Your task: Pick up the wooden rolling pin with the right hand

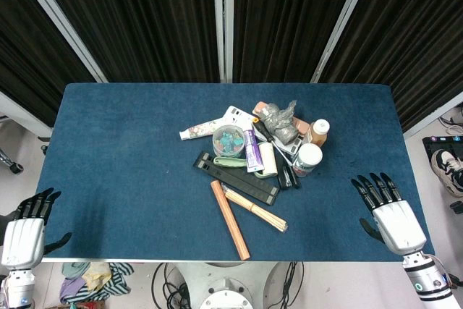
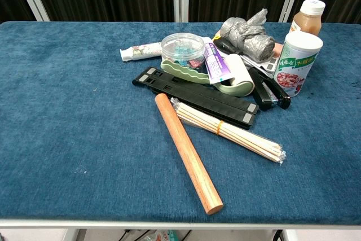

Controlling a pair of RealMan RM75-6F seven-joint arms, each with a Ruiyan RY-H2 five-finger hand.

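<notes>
The wooden rolling pin (image 1: 230, 219) (image 2: 188, 152) lies flat on the blue table, a plain brown rod running diagonally from the pile toward the front edge. My right hand (image 1: 387, 210) hovers at the table's right front corner, fingers spread, holding nothing, well to the right of the pin. My left hand (image 1: 29, 228) sits off the left front corner, fingers apart and empty. Neither hand shows in the chest view.
A bundle of bamboo skewers (image 2: 228, 130) lies beside the pin, touching a black bar (image 2: 194, 96). Behind them is a pile: toothpaste tube (image 2: 141, 51), clear round box (image 2: 181, 47), white can (image 2: 296, 62), brown bottle (image 2: 308, 16), grey crumpled bag (image 2: 248, 33). The blue table (image 1: 123, 157) has bare cloth on the left.
</notes>
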